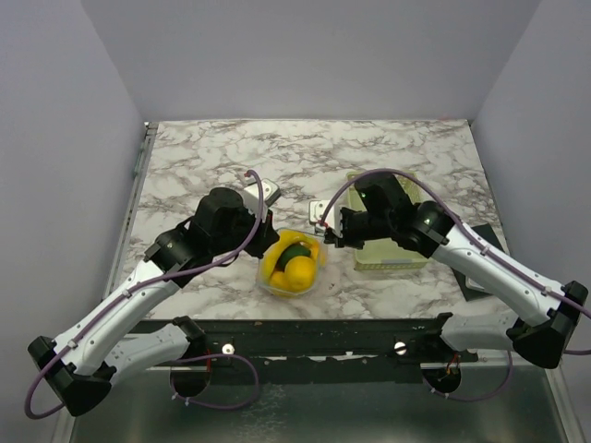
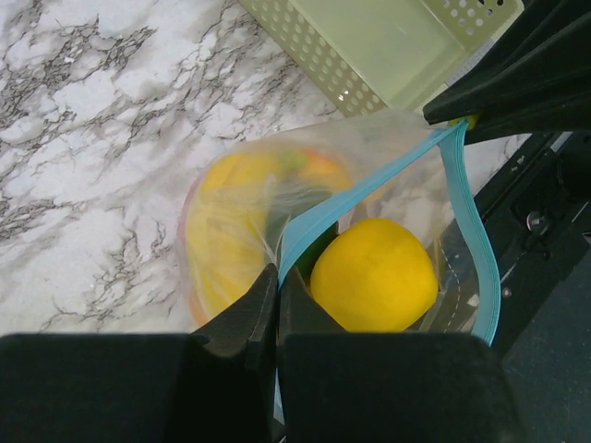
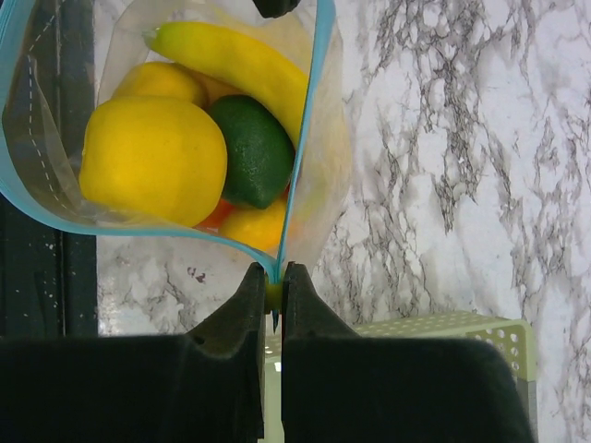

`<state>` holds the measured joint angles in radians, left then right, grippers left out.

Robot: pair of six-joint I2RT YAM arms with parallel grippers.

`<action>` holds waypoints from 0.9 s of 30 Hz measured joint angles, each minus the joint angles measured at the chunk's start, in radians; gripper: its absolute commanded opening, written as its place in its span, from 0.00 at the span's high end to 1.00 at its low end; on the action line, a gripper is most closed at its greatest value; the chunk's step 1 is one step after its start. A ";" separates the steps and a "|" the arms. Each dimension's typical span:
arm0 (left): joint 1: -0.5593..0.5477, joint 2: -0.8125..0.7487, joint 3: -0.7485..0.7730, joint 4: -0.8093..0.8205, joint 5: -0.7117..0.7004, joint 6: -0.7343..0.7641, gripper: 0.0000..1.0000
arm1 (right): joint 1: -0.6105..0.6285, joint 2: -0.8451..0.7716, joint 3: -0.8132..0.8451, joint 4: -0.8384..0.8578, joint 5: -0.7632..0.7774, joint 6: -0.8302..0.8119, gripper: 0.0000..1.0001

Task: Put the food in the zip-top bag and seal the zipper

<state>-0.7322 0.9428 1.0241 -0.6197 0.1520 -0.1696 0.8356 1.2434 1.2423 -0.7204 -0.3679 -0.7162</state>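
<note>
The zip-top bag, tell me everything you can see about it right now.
The zip-top bag is clear, crinkly plastic with a light blue zipper along its mouth. The mouth gapes open, its two strips spread apart. Inside are a lemon, a banana and a dark green piece. The left gripper pinches one end of the zipper, the right gripper the opposite end. The bag is near the marble table's front edge, close to a pale green basket.

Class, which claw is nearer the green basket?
Right. The right claw pinches the zipper end beside the basket; the left claw pinches the zipper on the bag's far side.
</note>
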 measured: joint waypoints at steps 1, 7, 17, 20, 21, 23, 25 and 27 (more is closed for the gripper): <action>0.000 -0.006 0.000 -0.004 0.003 0.003 0.90 | 0.000 -0.008 0.000 0.001 -0.001 0.015 0.99; 0.000 -0.030 0.000 -0.013 0.011 0.016 0.56 | 0.000 -0.072 -0.002 0.001 -0.021 0.131 0.99; 0.000 -0.055 0.058 -0.018 0.098 0.067 0.28 | 0.085 -0.127 -0.048 -0.008 -0.018 0.329 0.99; 0.000 -0.048 0.080 0.006 0.184 0.088 0.24 | 0.120 -0.130 -0.066 -0.016 -0.011 0.383 0.99; 0.000 -0.047 0.080 0.019 0.213 0.095 0.23 | 0.128 -0.131 -0.070 -0.019 -0.006 0.399 0.99; 0.000 -0.039 0.080 0.044 0.287 0.111 0.21 | 0.139 -0.137 -0.073 -0.032 0.008 0.431 0.99; 0.000 -0.033 0.077 0.078 0.359 0.123 0.20 | 0.143 -0.145 -0.073 -0.039 0.017 0.449 0.99; 0.000 -0.030 0.062 0.126 0.426 0.132 0.20 | 0.145 -0.158 -0.073 -0.048 0.024 0.471 0.99</action>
<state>-0.7322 0.9131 1.0863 -0.4942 0.5785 -0.0372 0.9810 1.0855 1.1690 -0.7681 -0.3435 -0.2451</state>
